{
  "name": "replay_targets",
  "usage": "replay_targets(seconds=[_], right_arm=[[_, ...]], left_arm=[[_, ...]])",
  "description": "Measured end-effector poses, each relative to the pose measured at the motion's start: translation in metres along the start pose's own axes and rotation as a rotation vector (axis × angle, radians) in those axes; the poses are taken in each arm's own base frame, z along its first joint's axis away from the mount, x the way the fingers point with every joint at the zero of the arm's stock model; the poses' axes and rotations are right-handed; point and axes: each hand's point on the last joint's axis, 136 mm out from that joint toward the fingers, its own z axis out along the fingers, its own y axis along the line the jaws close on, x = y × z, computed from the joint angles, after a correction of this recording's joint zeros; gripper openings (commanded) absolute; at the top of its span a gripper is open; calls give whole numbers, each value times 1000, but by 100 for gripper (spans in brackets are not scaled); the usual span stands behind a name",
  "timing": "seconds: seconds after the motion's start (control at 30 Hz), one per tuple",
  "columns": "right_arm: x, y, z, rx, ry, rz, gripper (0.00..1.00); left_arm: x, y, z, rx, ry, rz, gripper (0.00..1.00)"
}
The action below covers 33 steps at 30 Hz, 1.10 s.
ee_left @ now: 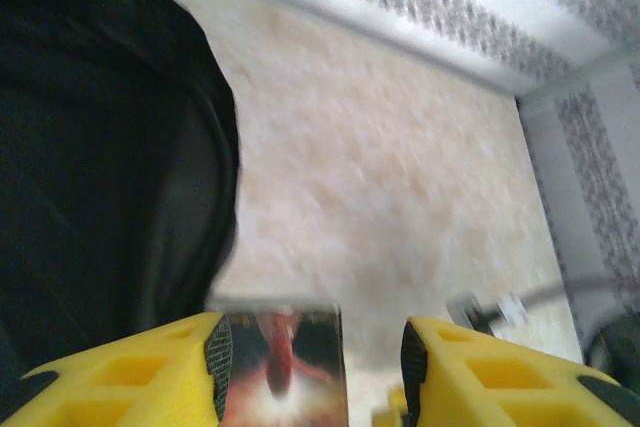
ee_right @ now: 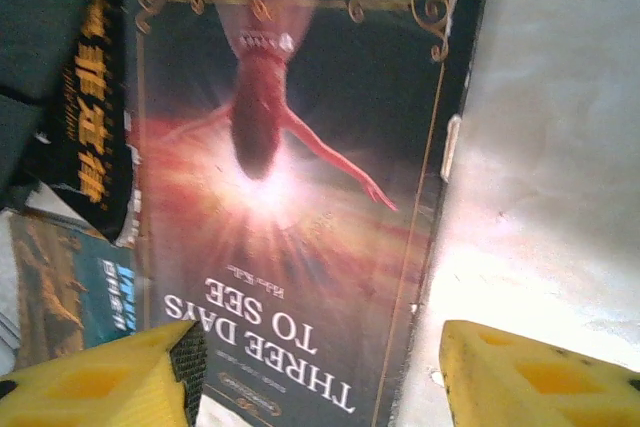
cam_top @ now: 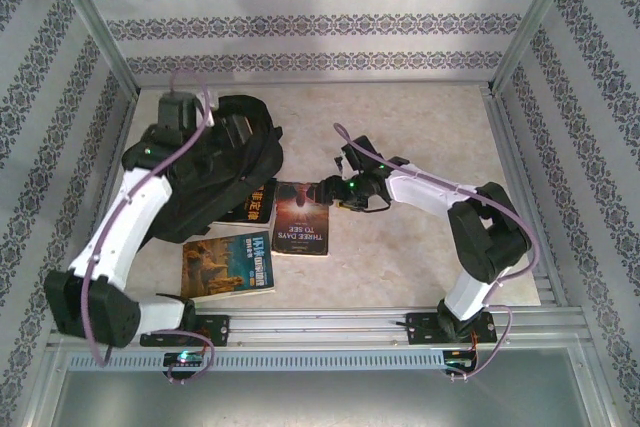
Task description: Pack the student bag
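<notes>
The student bag (cam_top: 205, 182) is a black soft backpack lying at the left of the table; in the left wrist view it is the dark fabric (ee_left: 100, 147) on the left. My left gripper (cam_top: 243, 137) hovers over the bag's right part, open (ee_left: 310, 367), with nothing held. The book "Three Days to See" (cam_top: 300, 217) lies flat just right of the bag. My right gripper (cam_top: 330, 190) hangs over that book's right side. Its fingers stand open (ee_right: 315, 382) above the cover (ee_right: 290, 197), not closed on it.
A black book with yellow lettering (cam_top: 255, 205) lies partly under the bag's edge (ee_right: 90, 127). A blue book (cam_top: 230, 262) lies nearer the front (ee_right: 70, 292). Metal rails (cam_top: 520, 207) border the table, and patterned walls stand behind them.
</notes>
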Motion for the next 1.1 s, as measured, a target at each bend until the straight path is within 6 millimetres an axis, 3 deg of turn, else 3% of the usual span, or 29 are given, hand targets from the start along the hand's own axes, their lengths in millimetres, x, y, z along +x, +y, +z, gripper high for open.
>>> replay_targets(seconds=[0.1,0.27,0.37,0.8,1.1], right_arm=[[6,-6,12,-11,38,32,54],[7,-18,31,-37,87,95,48],[8,-24,38,-42,107,116,48],[8,-21,39,-67,116,127,49],[8,-18,39,-88,112,138,46]], left_arm=[[64,4,14,21,121,0,37],[174,45,42,-59,362,-42,32],[207,56,49,-78,428,-55,32],[234,66,90,-79,440,-71,27],[239,70,97,-92,433,-65,20]])
